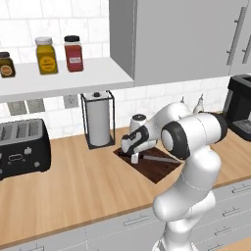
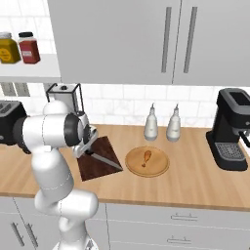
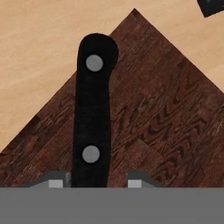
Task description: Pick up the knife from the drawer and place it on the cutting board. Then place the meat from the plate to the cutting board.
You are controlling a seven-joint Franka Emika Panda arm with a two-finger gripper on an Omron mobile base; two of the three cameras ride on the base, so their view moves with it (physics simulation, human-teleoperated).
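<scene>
Wooden counter's cutting board [image 3: 166, 118] bears the knife [image 3: 92, 118] between parted fingers [image 3: 54, 180].

Three jars [image 1: 46, 55], two bottles [image 2: 151, 123], one knife [image 3: 92, 127].

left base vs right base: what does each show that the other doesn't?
Left base view alone: a third jar at the shelf's left end, and the toaster's slots and front.

Right base view alone: the round plate with the meat on it.

Both: the cutting board with the knife lying on it, the tool low over the handle end, the coffee machine, and the yellow and red jars.
</scene>
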